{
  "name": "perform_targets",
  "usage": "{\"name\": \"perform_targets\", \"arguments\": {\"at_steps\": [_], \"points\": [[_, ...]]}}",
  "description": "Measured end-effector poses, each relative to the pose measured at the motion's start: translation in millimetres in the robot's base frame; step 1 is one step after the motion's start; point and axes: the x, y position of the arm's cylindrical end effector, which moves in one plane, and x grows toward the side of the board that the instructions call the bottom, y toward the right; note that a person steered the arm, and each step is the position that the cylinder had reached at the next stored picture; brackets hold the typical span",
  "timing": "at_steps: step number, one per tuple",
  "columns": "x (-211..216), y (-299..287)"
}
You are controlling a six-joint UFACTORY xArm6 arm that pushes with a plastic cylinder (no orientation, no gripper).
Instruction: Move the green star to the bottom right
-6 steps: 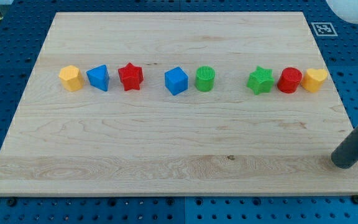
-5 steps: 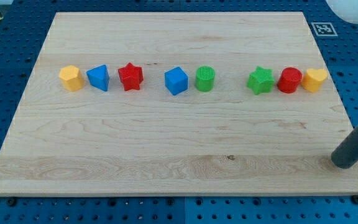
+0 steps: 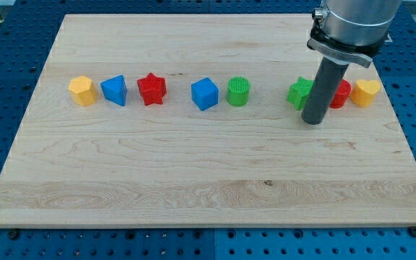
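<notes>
Camera view: my tip (image 3: 313, 121) rests on the wooden surface (image 3: 193, 180) just below the green plastic star block (image 3: 300, 93), near the right edge, rod partly covering it; the tool is a bare rod with nothing to clamp.

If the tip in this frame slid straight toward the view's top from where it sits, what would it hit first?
Most likely the green star. My tip sits just below it, toward the view's bottom, the rod covering the star's right side. The red block lies slightly to the right, so depth leaves some doubt.
</notes>
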Motion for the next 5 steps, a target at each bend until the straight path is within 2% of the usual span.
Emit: {"name": "perform_targets", "arguments": {"at_steps": [3, 5], "points": [[10.6, -4.5], [10.6, -46.3]]}}
